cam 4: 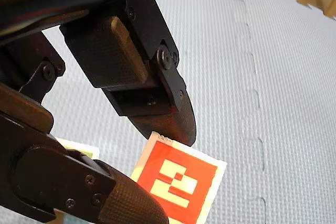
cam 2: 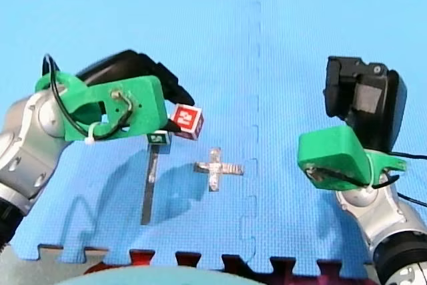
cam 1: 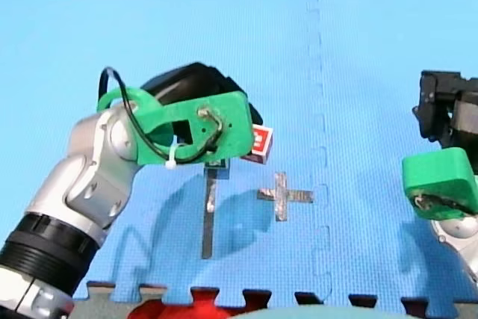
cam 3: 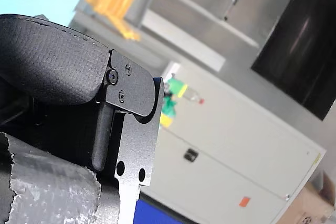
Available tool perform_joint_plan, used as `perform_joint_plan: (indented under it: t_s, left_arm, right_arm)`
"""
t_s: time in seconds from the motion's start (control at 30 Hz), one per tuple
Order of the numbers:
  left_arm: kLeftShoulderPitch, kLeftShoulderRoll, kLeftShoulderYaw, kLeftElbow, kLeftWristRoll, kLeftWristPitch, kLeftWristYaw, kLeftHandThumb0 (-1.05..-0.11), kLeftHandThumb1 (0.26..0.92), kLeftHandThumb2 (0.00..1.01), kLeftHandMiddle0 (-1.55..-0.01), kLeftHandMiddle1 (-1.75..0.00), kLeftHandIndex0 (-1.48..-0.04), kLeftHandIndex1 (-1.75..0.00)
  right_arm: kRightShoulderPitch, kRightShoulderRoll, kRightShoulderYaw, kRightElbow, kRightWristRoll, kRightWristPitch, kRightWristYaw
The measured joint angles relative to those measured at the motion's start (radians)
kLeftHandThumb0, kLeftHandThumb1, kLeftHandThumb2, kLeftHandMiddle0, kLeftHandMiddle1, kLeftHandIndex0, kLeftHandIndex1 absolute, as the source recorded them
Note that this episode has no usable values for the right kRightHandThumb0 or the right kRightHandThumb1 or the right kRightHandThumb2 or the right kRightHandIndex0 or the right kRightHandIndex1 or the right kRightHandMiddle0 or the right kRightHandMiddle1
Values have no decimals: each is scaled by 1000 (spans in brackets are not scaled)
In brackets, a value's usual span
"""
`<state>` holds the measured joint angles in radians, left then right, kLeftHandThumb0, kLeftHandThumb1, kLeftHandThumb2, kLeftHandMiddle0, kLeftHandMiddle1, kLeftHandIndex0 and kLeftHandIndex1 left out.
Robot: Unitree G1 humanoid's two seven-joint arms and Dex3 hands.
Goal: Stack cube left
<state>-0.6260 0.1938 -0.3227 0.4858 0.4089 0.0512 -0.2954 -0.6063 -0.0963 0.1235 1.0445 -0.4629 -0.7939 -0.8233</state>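
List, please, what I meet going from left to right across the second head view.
left hand, shut on the red cube at its fingertips → tape cross → mat seam → right hand, open

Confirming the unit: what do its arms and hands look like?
Left arm and right arm: silver-grey metal, black ribbed cuffs. Each wrist has a green plastic bracket and black cable; the left adds a white zip tie. Both hands are black: left hand at the red cube, right hand above the blue foam mat's right side.

place: robot lab | blue foam mat (cam 1: 149,35) | tape cross (cam 1: 282,196) | grey cabinets (cam 3: 220,145)
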Motion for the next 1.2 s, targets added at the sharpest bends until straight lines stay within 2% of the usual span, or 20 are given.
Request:
perform_joint_plan:
  t_s: [0.1, 0.33, 0.53, 0.9, 1.2]
  left_arm:
    - [-9, -35, 15, 57, -29, 1, 30, -469, 790, 9, -1064, -1746, -1356, -24]
    - [-20, -71, 24, 162, -67, -80, 67, -463, 800, 10, -1074, -1746, -1358, -21]
    - [-25, -104, 42, 237, -119, -119, 56, -457, 805, 9, -1082, -1746, -1371, -24]
    - [-50, -135, 68, 320, -172, -177, 30, -445, 827, 13, -1083, -1746, -1391, -30]
    - [-88, -127, 74, 383, -191, -229, -62, -440, 836, 11, -1083, -1746, -1403, -35]
  right_arm:
    - [-9, 2, -1, 6, 6, -4, 4]
    - [-22, 7, -1, 14, 9, -4, 6]
    - [-28, 8, -1, 20, 9, -4, 3]
    - [-31, 9, 3, 23, 7, 0, -4]
    - [-41, 12, 8, 35, 6, 7, -7]
